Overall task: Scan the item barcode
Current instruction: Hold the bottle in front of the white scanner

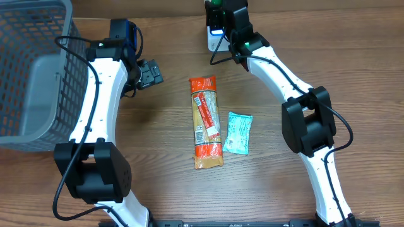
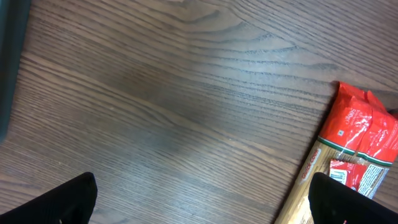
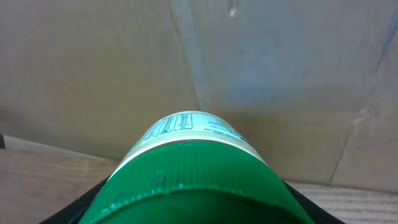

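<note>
Wood-grain laminate covers the table [image 1: 164, 183], and the right wrist view looks onto a creased brown cardboard wall [image 3: 93, 74] behind it. A grey mesh basket [image 1: 31, 75] is cut off at the upper left of the overhead frame. At the top centre edge the right hand [image 1: 218, 11] grips a jar [image 3: 193, 168]. Its ribbed green lid and white printed label fill the wrist view, the print is too blurred to read, and the fingers show only as dark corners. Just below, the jar's white label [image 1: 213, 43] is partly hidden by the arm. The left hand [image 1: 151, 74] hangs wide open over bare wood. A long orange pasta packet [image 1: 205, 123] and a crinkly teal sachet [image 1: 238, 133] lie mid-frame.
</note>
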Motion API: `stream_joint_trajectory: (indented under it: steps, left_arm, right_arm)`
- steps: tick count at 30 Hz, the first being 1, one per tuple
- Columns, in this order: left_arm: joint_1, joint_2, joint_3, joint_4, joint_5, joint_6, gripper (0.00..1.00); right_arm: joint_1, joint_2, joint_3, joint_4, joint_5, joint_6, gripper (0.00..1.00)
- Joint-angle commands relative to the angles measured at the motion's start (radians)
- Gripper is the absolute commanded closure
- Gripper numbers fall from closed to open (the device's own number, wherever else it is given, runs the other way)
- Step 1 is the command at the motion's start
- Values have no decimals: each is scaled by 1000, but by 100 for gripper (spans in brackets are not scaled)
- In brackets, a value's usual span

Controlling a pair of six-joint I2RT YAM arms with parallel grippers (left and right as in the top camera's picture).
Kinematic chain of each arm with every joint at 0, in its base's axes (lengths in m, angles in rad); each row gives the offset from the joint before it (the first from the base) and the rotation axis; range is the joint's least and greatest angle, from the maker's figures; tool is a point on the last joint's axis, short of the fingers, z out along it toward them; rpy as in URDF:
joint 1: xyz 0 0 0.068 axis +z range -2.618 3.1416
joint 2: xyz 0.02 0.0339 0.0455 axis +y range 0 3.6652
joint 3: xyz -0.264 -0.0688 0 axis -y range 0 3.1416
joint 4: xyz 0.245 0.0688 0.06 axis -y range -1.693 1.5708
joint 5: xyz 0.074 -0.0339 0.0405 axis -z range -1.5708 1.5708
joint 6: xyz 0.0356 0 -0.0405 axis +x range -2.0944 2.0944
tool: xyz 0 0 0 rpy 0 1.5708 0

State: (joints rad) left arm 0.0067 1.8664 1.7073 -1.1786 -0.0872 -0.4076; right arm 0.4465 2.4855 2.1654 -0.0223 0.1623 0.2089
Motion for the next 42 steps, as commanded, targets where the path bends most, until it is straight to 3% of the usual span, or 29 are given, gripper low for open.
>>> stream_joint_trajectory:
  steps: [1, 5, 14, 21, 27, 42]
  left_arm:
    - [-2, -23, 16, 1, -1, 19, 0]
    - [-2, -23, 16, 1, -1, 19, 0]
    - [-2, -23, 16, 1, -1, 19, 0]
    - [-2, -23, 16, 1, -1, 19, 0]
    - [-2, -23, 16, 1, -1, 19, 0]
    - [-1, -23, 16, 1, -1, 19, 0]
  right_arm:
    - [-4, 2, 16, 74, 21, -48, 76]
    - [-4, 45, 16, 157, 42, -145, 76]
    - [-4, 59, 15, 163, 47, -290, 76]
    - [-9, 66, 15, 154, 47, -298, 76]
    - [-10, 94, 15, 149, 47, -391, 76]
    - [-13, 120, 15, 173, 48, -398, 76]
